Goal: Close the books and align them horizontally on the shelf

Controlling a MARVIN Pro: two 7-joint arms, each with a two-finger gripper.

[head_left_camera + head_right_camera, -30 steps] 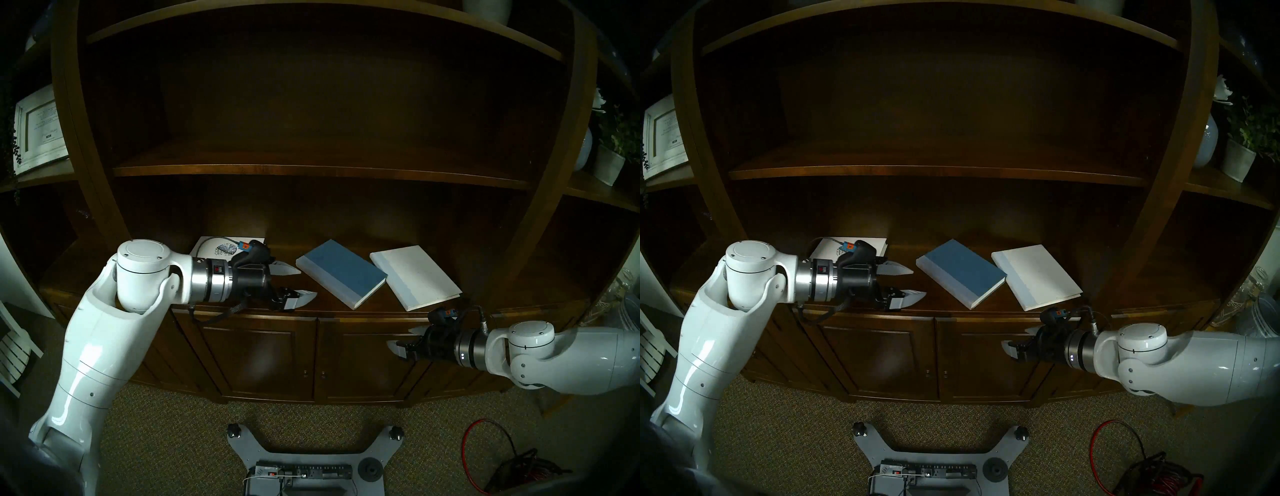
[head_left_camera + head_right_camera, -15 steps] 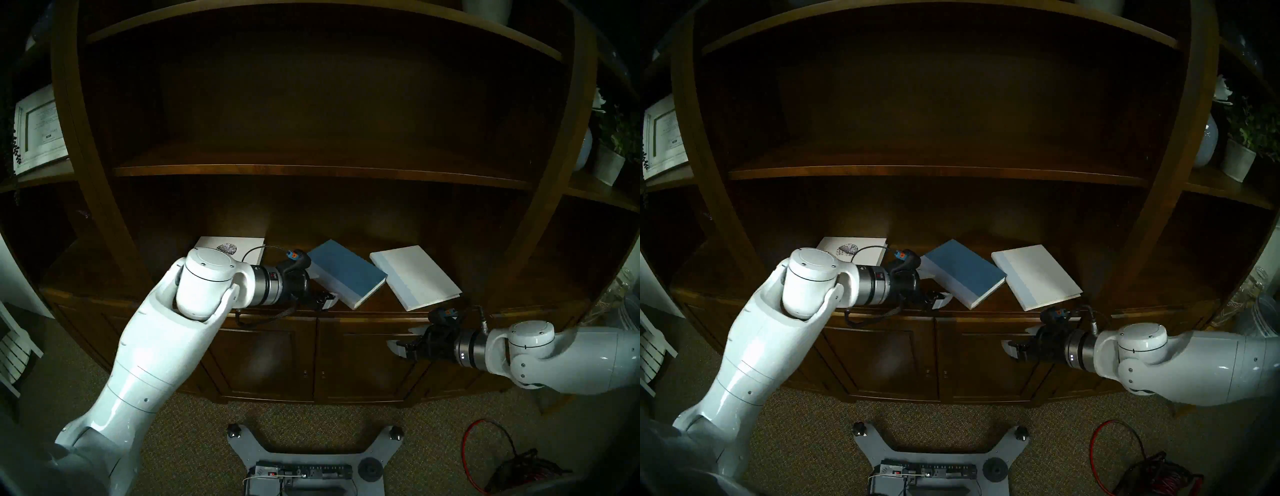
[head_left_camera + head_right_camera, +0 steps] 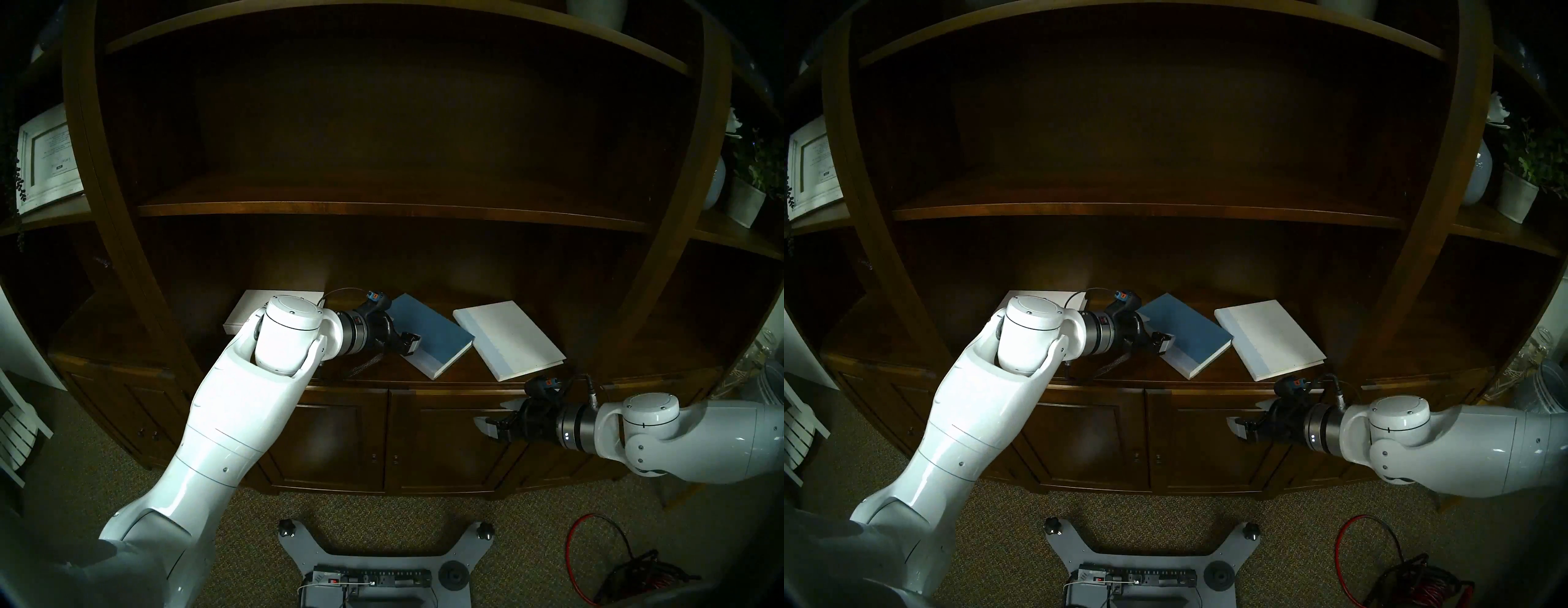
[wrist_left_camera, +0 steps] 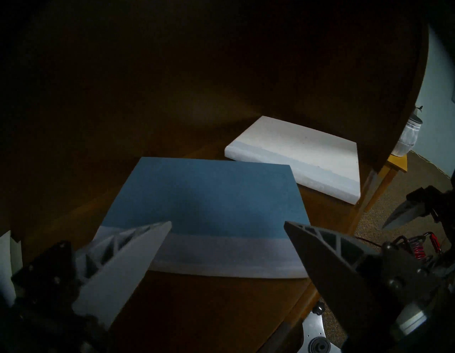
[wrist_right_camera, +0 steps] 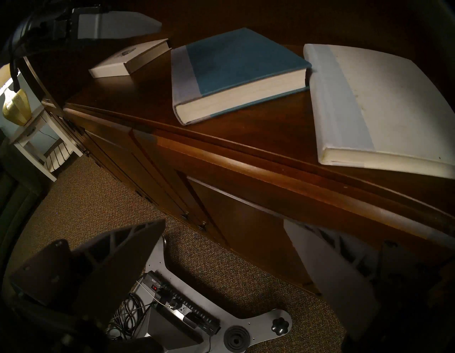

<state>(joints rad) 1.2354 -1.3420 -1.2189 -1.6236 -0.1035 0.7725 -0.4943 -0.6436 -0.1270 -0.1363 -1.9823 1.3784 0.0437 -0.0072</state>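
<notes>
Three closed books lie flat on the dark wooden shelf (image 3: 530, 384): a white book with an oval emblem (image 5: 128, 59) at the left, a blue book (image 3: 432, 335) angled in the middle, and a plain white book (image 3: 509, 339) angled at the right. The left gripper (image 4: 227, 224) hovers over the blue book's pale spine, jaws spread wide. The right gripper (image 3: 494, 418) hangs in front of the cabinet doors (image 3: 424, 441) below the shelf edge, jaws apart and empty.

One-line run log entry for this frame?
left gripper: open, at pale spine of closed blue hardcover book | right gripper: open, idle below dark wooden shelf | books closed, unaligned
</notes>
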